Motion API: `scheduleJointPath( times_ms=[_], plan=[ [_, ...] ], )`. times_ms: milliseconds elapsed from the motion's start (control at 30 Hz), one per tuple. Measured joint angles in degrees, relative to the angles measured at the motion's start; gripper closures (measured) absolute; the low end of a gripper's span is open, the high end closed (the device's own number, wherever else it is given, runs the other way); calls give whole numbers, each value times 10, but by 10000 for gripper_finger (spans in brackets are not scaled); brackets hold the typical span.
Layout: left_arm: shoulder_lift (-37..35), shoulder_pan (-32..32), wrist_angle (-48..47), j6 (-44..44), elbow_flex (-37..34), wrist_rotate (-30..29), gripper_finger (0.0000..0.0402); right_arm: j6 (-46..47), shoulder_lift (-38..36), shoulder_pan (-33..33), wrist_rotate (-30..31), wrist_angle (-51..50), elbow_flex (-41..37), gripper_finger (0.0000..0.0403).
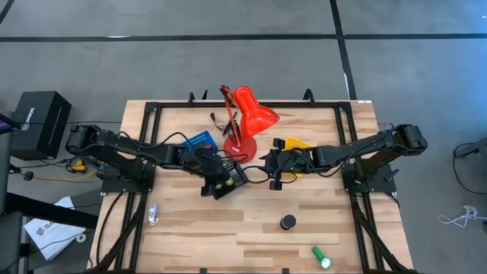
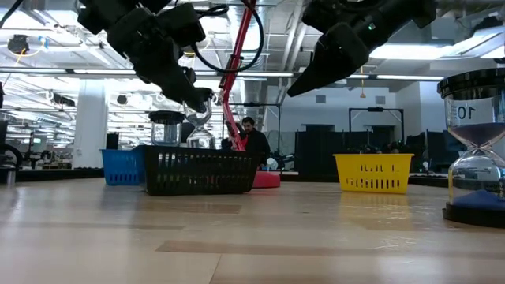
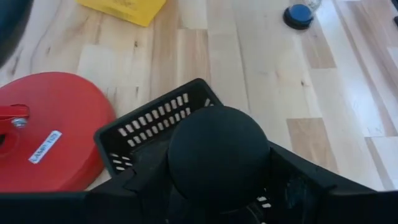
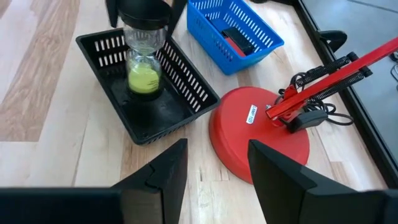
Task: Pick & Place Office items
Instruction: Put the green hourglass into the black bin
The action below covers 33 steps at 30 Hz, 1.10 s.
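Observation:
My left gripper (image 1: 221, 184) hangs over the black tray (image 4: 186, 84) and is shut on a small hourglass with green sand (image 4: 144, 68). In the low view the hourglass (image 2: 197, 132) reaches down behind the tray's wall (image 2: 201, 170). Whether it stands on the tray's floor, I cannot tell. My right gripper (image 4: 217, 174) is open and empty, above the table just right of the red lamp's base (image 4: 258, 134). It also shows in the high view (image 1: 272, 173). My left gripper holds the hourglass by its round black top cap (image 3: 217, 152), pinched between the two fingers. The fingers come from above, slanting down from the table's left. The hourglass hangs upright below them, its lower end inside the black tray.
The red desk lamp (image 1: 247, 114) stands at the back middle. A blue tray (image 4: 233, 28) holds a flat black item, and a yellow tray (image 1: 298, 143) stands behind my right gripper. Toward the near edge are a black-capped hourglass (image 1: 288, 222), a green cylinder (image 1: 321, 257) and a silvery bit (image 1: 153, 215).

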Motion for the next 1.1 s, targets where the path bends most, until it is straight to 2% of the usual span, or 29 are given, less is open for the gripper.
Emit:
scheduleJointPath(
  times_ms=[300,500,1100],
  plan=[
    [0,35,-3,0,0,-15,189,0,0,0,0,0,0,244],
    [0,52,-39,-4,0,-15,189,0,0,0,0,0,0,244],
    [0,51,-49,-15,0,5,189,0,0,0,0,0,0,244]
  ],
)
